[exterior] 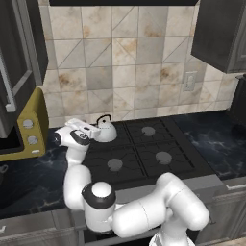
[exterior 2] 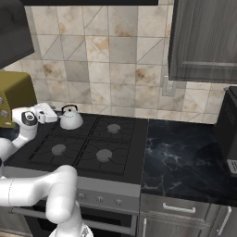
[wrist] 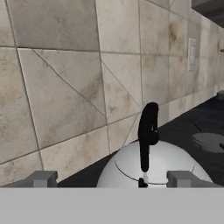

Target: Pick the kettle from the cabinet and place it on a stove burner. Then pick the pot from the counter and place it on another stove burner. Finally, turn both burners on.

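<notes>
The silver-white kettle [exterior: 106, 131] [exterior 2: 71, 120] stands upright on the back left burner of the black cooktop [exterior: 144, 149]. My gripper [exterior: 94, 130] [exterior 2: 57, 116] is just to its left, level with it and open. In the hand view the kettle's dome [wrist: 131, 168] and black arched handle [wrist: 148, 133] sit between my spread fingertips [wrist: 41, 178], with the gripper [wrist: 113, 178] not touching them. Three grey burner caps [exterior: 148, 130] [exterior: 115, 164] [exterior: 163, 157] are bare. The dark cabinet [exterior: 19, 57] hangs at the upper left. The pot is out of view.
A yellow microwave [exterior: 33, 127] [exterior 2: 14, 95] stands left of the stove, close behind my hand. Black marble counter [exterior 2: 185, 157] runs to the right, with a dark appliance [exterior 2: 229, 129] at its far end. Tiled wall [exterior: 125, 62] rises right behind the kettle.
</notes>
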Available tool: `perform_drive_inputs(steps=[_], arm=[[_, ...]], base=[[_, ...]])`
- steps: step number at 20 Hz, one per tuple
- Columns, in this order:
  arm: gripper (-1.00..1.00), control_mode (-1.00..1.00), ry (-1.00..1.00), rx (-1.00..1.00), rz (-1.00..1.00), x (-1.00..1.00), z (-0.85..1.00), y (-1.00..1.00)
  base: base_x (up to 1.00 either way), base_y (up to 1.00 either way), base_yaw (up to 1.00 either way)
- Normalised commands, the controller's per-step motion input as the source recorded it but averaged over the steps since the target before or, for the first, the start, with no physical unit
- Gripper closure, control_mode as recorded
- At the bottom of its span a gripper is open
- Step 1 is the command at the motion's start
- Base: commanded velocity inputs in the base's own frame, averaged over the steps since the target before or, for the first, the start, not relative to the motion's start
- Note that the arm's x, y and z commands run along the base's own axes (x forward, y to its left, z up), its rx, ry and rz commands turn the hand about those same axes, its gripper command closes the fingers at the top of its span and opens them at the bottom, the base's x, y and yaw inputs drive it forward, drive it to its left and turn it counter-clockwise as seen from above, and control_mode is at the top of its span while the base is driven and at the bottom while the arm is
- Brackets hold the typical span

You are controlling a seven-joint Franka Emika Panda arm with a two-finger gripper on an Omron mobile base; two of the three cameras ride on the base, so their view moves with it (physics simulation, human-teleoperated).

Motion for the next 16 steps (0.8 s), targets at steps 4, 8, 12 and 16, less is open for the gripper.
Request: perform_drive_inputs(steps=[4,8,12,16], arm=[[-1.00,-1.00,0.05,0.01,-0.02,-0.27,0.00,0.01],[-1.00,-1.00,0.03,0.05,-0.04,-0.41,0.00,0.00],[-1.00,-1.00,0.02,0.09,-0.08,-0.53,0.05,-0.01],[-1.00,-1.00,0.00,0.09,-0.05,-0.46,0.09,-0.10]], base=[[0.00,0.00,0.00],[0.00,0.00,0.00],[0.00,0.00,0.00],[0.00,0.00,0.00]])
